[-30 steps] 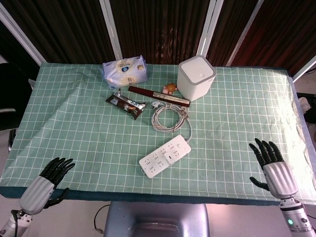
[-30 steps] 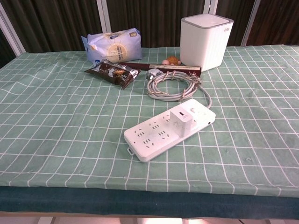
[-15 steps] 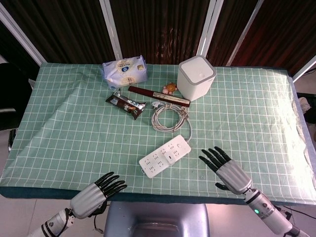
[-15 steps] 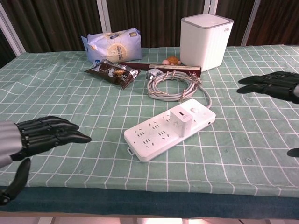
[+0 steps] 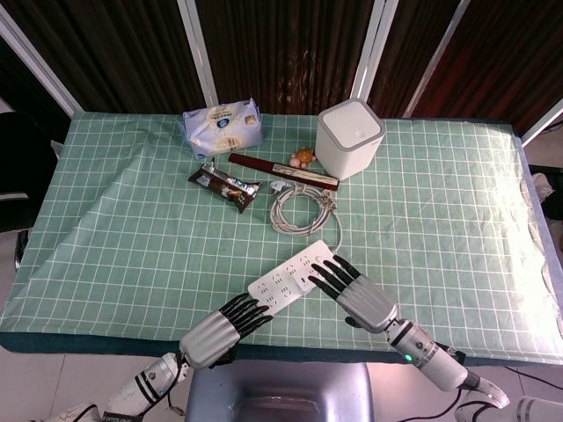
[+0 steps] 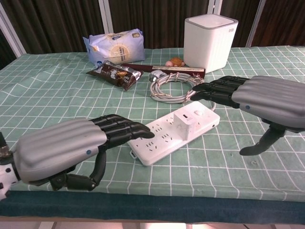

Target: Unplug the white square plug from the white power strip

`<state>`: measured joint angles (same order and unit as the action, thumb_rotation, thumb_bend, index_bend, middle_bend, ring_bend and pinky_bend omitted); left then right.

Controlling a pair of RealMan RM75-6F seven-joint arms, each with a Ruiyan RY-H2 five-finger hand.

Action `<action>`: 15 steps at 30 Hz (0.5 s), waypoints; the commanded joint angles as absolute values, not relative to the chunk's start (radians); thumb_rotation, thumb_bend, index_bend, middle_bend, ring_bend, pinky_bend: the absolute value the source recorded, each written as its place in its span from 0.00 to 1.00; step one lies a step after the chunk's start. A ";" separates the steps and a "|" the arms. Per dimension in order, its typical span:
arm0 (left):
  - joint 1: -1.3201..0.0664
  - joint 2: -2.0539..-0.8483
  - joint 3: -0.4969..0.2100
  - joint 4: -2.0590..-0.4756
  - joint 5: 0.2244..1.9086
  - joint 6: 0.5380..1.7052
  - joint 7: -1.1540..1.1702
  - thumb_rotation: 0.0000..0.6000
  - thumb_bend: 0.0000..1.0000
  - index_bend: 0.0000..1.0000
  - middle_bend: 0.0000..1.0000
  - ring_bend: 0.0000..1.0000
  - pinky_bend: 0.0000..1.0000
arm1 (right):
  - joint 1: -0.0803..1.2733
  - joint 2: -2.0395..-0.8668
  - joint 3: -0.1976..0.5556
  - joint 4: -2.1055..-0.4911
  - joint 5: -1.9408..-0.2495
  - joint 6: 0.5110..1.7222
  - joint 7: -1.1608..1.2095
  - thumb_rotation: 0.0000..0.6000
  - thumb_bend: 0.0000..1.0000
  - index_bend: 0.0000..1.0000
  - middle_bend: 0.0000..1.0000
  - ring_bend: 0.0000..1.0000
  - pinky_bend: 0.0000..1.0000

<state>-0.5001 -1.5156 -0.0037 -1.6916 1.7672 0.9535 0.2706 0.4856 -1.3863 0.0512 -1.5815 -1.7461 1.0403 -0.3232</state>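
Observation:
The white power strip (image 6: pixel 162 138) lies slanted on the green checked cloth near the table's front edge, and shows too as the power strip (image 5: pixel 283 277) in the head view. The white square plug (image 6: pixel 183 121) stands in a socket near its middle. My left hand (image 6: pixel 71 150) hovers flat at the strip's near end, its fingertips (image 6: pixel 140 131) over the edge, holding nothing. My right hand (image 6: pixel 267 98) reaches in from the right with fingers stretched out above the strip's far end, also holding nothing. From the head camera the left hand (image 5: pixel 220 327) and right hand (image 5: pixel 356 290) flank the strip, and the right fingers cover its right part.
The strip's grey cable lies coiled (image 5: pixel 302 209) just behind it. Further back are a white cube-shaped device (image 5: pixel 350 138), a dark red long box (image 5: pixel 283 171), a small figurine (image 5: pixel 303 158), a brown snack wrapper (image 5: pixel 224 185) and a tissue pack (image 5: pixel 223 127).
Both hands have come in from the table's front corners to the power strip. The left fingertips now reach its near end and the right fingers lie over its far end.

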 commanded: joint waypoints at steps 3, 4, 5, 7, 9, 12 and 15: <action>-0.546 -1.583 -0.035 -1.659 1.692 0.894 0.320 0.72 1.00 0.00 0.00 0.00 0.03 | 0.522 -1.438 0.081 -1.580 -1.680 0.995 -0.397 1.00 0.31 0.00 0.00 0.00 0.00; -0.551 -1.592 -0.042 -1.651 1.678 0.888 0.329 0.72 1.00 0.00 0.00 0.00 0.03 | 0.527 -1.443 0.083 -1.579 -1.672 0.989 -0.406 1.00 0.31 0.00 0.00 0.00 0.00; -0.558 -1.602 -0.050 -1.641 1.662 0.882 0.342 0.72 1.00 0.00 0.00 0.00 0.03 | 0.533 -1.448 0.085 -1.578 -1.662 0.981 -0.416 1.00 0.31 0.00 0.00 0.00 0.00; -0.567 -1.612 -0.061 -1.626 1.640 0.877 0.359 0.72 1.00 0.00 0.00 0.00 0.03 | 0.542 -1.457 0.089 -1.574 -1.646 0.970 -0.435 1.00 0.31 0.00 0.00 0.00 0.00; -0.577 -1.620 -0.069 -1.614 1.618 0.874 0.360 0.72 1.00 0.00 0.00 0.00 0.03 | 0.552 -1.468 0.093 -1.565 -1.625 0.957 -0.453 1.00 0.31 0.00 0.00 0.00 0.00; -0.590 -1.630 -0.072 -1.591 1.606 0.878 0.348 0.73 1.00 0.00 0.01 0.00 0.03 | 0.567 -1.489 0.100 -1.547 -1.593 0.939 -0.470 1.00 0.31 0.00 0.01 0.00 0.00; -0.601 -1.643 -0.071 -1.561 1.596 0.881 0.334 0.76 1.00 0.00 0.03 0.00 0.03 | 0.581 -1.513 0.099 -1.525 -1.576 0.928 -0.477 1.00 0.31 0.00 0.01 0.00 0.00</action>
<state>-0.5944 -1.6356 -0.0710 -1.5732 1.6023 0.8796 0.3419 0.5750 -1.5056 0.0981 -1.5315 -1.5812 0.9339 -0.4727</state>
